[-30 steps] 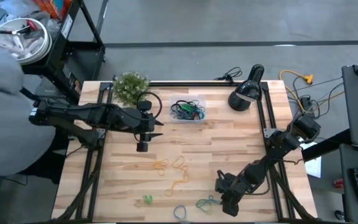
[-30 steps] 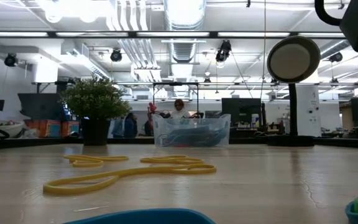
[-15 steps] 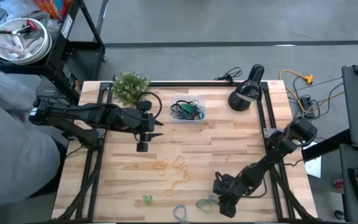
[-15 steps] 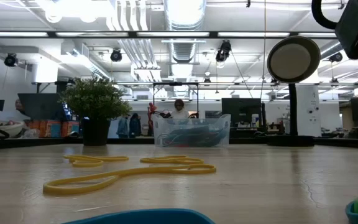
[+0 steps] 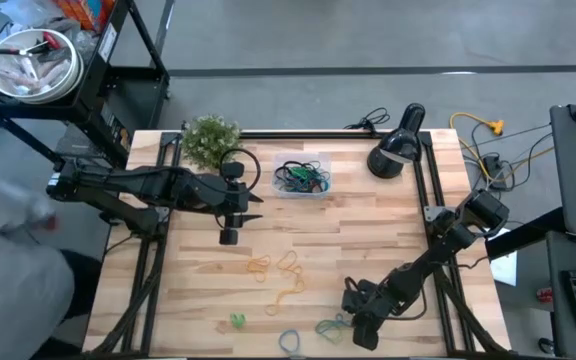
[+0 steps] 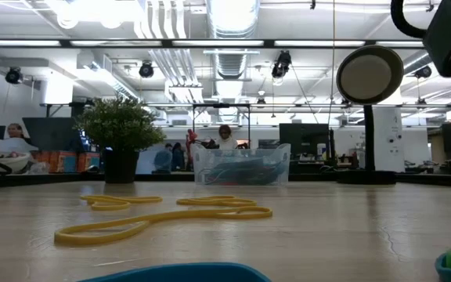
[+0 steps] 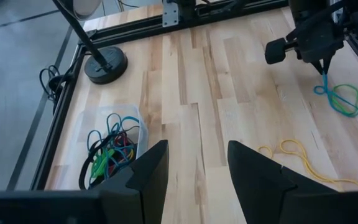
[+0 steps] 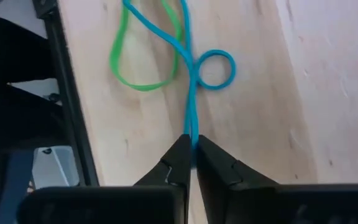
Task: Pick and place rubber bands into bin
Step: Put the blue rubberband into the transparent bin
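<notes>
Several bands are stowed in the small clear plastic rectangular bin (image 5: pixel 302 178). Well away from it, a thin blue rubber band (image 8: pixel 192 93) is pinched by the right tool (image 8: pixel 191 163); the left tool (image 7: pixel 194 171) is held partly open beside the bin. Yellow loops (image 5: pixel 280 270) remain on the counter (image 5: pixel 368 235).

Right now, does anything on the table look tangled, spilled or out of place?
Only a tangle: the blue band pinched by the right gripper is looped through a green band near the table's front edge, so both may lift together. The bin stands upright.
</notes>
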You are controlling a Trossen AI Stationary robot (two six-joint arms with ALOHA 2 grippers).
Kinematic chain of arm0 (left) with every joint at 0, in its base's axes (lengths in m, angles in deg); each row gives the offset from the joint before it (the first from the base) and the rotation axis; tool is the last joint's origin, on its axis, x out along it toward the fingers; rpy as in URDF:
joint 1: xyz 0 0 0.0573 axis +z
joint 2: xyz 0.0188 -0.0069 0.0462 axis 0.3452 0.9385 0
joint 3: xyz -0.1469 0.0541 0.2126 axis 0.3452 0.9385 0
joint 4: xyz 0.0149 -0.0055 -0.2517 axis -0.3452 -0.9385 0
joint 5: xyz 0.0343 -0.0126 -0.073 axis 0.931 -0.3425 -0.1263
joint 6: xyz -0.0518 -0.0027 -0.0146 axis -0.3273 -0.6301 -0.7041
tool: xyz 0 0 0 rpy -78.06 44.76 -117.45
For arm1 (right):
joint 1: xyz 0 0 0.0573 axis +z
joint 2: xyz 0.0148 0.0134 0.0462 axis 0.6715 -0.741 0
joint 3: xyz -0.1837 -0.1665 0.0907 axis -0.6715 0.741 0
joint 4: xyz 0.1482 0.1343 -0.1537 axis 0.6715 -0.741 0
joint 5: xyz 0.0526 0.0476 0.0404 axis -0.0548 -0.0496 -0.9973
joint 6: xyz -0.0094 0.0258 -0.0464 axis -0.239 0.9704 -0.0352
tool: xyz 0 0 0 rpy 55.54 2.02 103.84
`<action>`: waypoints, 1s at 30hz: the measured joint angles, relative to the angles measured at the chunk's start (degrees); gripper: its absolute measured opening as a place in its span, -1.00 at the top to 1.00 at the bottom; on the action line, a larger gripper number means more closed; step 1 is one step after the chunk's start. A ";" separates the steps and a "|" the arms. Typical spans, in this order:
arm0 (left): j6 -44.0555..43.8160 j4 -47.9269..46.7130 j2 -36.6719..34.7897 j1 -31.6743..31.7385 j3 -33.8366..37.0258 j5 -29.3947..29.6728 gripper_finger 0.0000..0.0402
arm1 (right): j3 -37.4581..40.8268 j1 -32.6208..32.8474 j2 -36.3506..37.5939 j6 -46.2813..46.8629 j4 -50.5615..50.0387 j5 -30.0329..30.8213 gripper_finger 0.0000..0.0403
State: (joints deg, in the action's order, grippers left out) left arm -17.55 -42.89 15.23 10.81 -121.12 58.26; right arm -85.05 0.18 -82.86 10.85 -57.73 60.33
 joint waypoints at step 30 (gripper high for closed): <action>0.04 1.21 0.02 -0.07 -0.02 0.00 0.25 | -25.42 -3.14 2.73 -11.96 -40.27 14.65 0.96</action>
State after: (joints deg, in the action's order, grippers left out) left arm -17.50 -41.68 15.26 10.74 -121.15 58.26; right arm -110.46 -2.96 -80.13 -1.11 -98.01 74.98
